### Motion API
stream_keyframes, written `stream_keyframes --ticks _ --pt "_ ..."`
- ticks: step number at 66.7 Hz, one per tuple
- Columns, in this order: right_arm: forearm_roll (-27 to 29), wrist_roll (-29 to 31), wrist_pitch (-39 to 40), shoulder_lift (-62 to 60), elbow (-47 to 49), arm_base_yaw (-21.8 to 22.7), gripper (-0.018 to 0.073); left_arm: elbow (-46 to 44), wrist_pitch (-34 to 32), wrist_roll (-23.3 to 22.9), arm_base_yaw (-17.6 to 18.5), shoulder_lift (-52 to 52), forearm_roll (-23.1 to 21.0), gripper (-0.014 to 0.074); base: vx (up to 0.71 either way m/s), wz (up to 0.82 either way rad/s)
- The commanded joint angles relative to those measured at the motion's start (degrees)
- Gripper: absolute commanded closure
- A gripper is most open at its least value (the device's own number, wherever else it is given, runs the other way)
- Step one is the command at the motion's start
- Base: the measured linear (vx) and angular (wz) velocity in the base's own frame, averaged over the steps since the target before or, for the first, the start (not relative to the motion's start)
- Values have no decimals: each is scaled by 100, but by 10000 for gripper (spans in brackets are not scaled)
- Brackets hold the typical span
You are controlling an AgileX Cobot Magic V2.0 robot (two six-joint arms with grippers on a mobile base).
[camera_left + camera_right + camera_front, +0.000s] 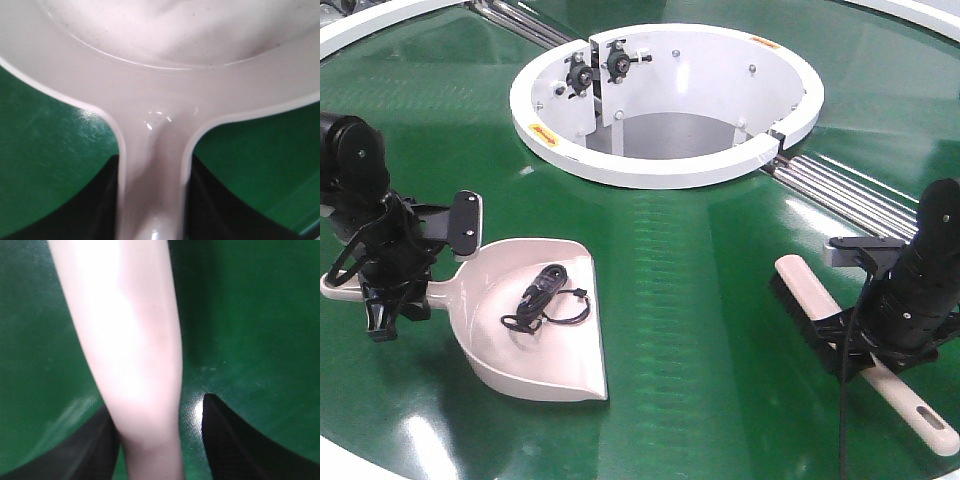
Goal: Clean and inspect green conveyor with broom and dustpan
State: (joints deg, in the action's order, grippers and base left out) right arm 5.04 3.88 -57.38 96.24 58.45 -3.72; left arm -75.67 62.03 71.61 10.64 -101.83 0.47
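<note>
The dustpan [560, 350] lies flat on the green conveyor [700, 300] at the left, with a coiled black cable [542, 300] inside it. My left gripper [412, 290] is shut on the dustpan's handle; in the left wrist view both black fingers [95, 205] press against the handle [150, 165]. The broom [815, 295] lies on the belt at the right, bristles down. My right gripper [868, 345] straddles its handle. In the right wrist view the handle [130, 340] sits against the left finger, with a gap of green belt before the right finger [225, 440].
The white ring-shaped hub [665, 170] with its open centre stands at the back middle. Steel rollers [850, 190] run from it to the right, and more show at the back left [520, 22]. The belt's white rim [360, 30] curves at the far left.
</note>
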Motion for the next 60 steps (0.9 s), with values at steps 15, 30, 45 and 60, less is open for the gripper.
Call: stream_keyframes --ticks 15,30,45,60 --pt "-187 22 36 -487 138 26 190 -154 -160 -596 35 305 -289 -3 0 0" --pt "-142 -13 40 -959 138 26 190 -154 -108 -1106 35 517 -287 -109 0 0" --pt "-141 -37 236 -1840 138 -10 190 -154 -9 -1451 35 1180 -737 -77 0 0" --pt "-141 -31 889 -3179 138 -10 191 -154 -200 -1467 35 1896 -1760 13 0 0"
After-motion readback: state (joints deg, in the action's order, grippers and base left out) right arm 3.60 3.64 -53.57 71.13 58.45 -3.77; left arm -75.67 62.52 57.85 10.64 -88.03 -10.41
